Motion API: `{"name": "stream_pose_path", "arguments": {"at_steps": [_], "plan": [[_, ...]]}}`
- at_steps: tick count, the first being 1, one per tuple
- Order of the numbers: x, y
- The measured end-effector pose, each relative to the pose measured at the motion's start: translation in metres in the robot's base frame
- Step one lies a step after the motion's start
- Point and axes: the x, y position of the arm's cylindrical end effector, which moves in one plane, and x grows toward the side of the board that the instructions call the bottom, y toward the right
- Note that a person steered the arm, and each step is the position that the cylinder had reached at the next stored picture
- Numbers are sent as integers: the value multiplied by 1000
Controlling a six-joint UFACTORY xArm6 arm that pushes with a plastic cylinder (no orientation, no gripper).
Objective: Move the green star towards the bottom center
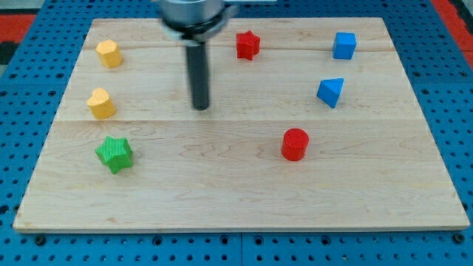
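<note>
You see my tip (200, 108) resting upper centre on the board (244, 207), well apart from the green star (114, 154) at lower left; it has no jaws and holds nothing.

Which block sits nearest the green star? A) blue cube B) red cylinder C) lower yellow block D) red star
C: the lower yellow block sits just above the green star at the view's left; my tip is off to their right, touching neither.

Green star (114, 154) sits nr board's (244, 210) left edge, lower half. Tip (200, 107) rests mid-board, up and right of it, well apart. Two yellow blocks (109, 53) (101, 103) nr left edge above star. Red cylinder (294, 143) right of centre.
</note>
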Motion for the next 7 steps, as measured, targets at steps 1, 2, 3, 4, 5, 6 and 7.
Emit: {"name": "stream_pose_path", "arguments": {"at_steps": [1,2,3,4,5,6,7], "plan": [[29,-15],[29,-17],[33,-25],[50,-72],[62,-117],[72,-156],[92,-102]]}}
